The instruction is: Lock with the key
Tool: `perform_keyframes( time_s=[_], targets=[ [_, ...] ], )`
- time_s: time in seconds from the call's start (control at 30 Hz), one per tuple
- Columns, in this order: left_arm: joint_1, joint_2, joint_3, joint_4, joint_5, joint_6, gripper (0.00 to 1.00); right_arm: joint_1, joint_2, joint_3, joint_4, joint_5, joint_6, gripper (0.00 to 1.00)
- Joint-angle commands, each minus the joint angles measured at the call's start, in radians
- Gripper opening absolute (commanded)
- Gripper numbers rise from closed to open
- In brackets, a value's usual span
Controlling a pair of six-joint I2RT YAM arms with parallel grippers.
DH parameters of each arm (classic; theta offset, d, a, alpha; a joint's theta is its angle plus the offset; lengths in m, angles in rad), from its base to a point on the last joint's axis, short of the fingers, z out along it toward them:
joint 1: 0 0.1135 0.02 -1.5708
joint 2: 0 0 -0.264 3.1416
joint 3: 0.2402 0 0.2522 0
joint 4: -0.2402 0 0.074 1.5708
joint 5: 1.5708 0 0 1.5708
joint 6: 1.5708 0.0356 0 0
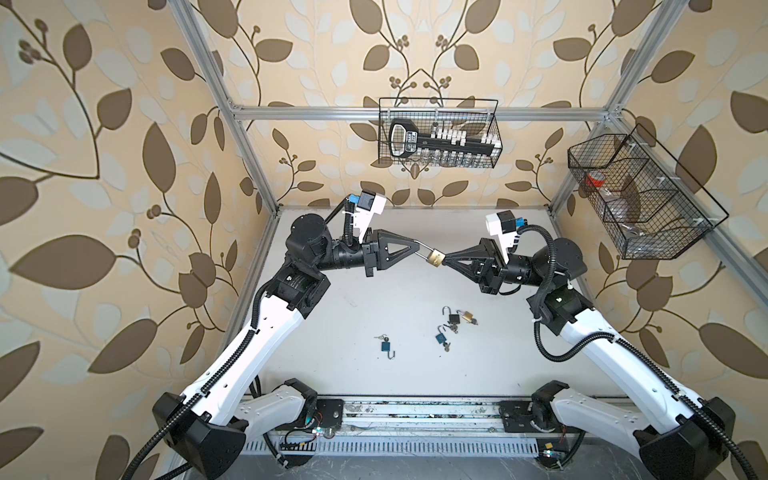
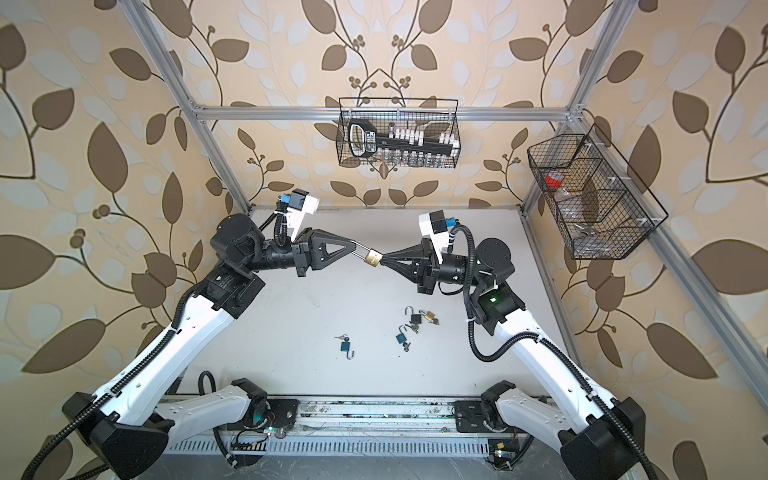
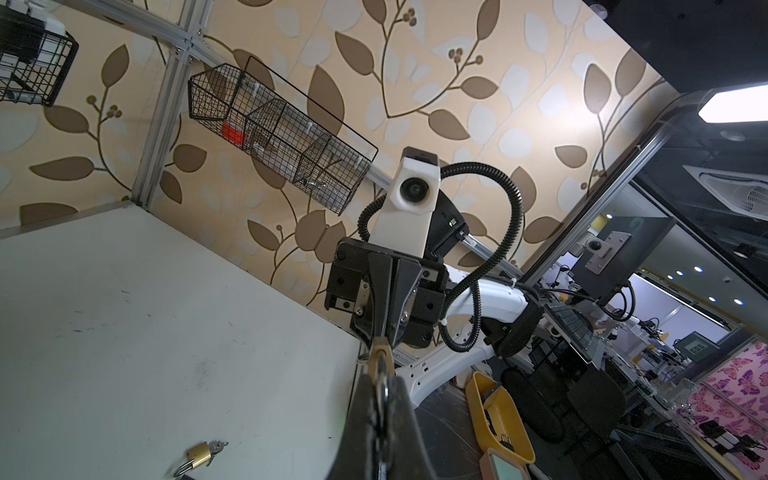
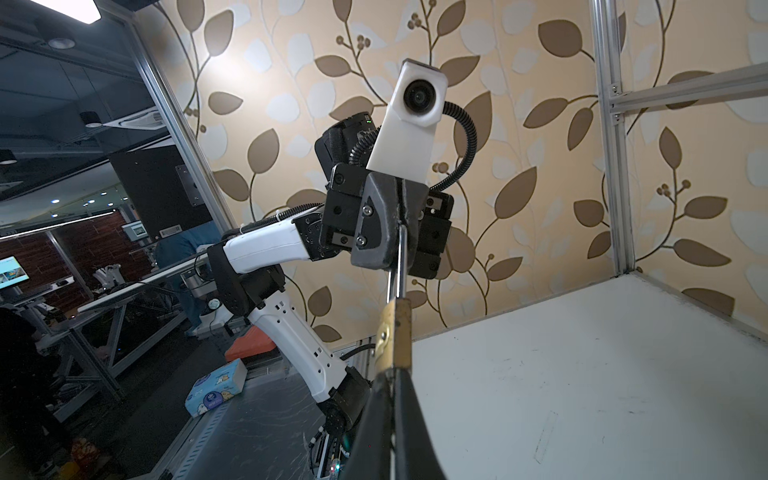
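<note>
A small brass padlock (image 1: pixel 435 258) is held in mid-air above the white tabletop (image 1: pixel 332 332), between the two arms. Its silver steel shackle (image 1: pixel 425 249) is clamped in the closed fingers of the left gripper (image 1: pixel 417 245), while its other end is held by the right gripper (image 1: pixel 446 262), likewise closed tight. Whether a key sits in its body cannot be told.

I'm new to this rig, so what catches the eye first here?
A brass padlock hangs in mid-air between the two arms: the left gripper pinches its steel shackle, the right gripper holds it at the other end. Below, four small padlocks lie scattered on the white table.
</note>
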Motion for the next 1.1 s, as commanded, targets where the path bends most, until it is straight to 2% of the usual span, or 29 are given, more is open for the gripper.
perform_keyframes(
  time_s=[0.0,0.07,0.2,0.27,0.43,0.7,0.87,0.93,1.0,1.07],
  targets=[
    [-0.021,-0.02,0.03,0.051,0.0,0.017,0.0,0.023,-0.004,0.013,0.059,-0.012,0.019,0.0],
    [-0.033,-0.014,0.032,0.038,-0.003,0.028,0.0,0.038,-0.003,0.025,0.042,0.009,0.007,0.0],
    [-0.068,-0.005,0.038,-0.016,-0.025,0.071,0.0,0.089,-0.007,0.069,-0.126,0.086,-0.138,0.0],
    [-0.066,-0.018,0.027,-0.005,-0.051,0.064,0.0,0.074,-0.01,0.055,-0.108,0.093,-0.107,0.0],
    [-0.043,-0.08,0.015,-0.015,-0.166,0.077,0.0,0.001,-0.016,-0.02,0.036,0.042,0.069,0.0],
    [0.036,-0.114,0.004,0.138,-0.182,-0.063,0.0,-0.06,-0.034,-0.105,0.039,-0.055,0.109,0.0],
    [0.043,-0.114,0.026,0.096,-0.197,-0.037,0.0,-0.095,-0.058,-0.139,0.021,-0.059,0.098,0.0],
    [0.043,-0.113,0.037,0.019,-0.226,0.007,0.0,-0.098,-0.066,-0.122,-0.14,0.026,-0.014,0.0],
    [0.043,-0.111,0.063,-0.119,-0.29,0.079,0.0,-0.093,-0.068,-0.091,-0.384,0.242,-0.178,0.0],
    [0.043,-0.096,0.094,-0.254,-0.369,0.14,0.0,-0.094,-0.064,-0.103,-0.49,0.465,-0.228,0.0]
  ],
)
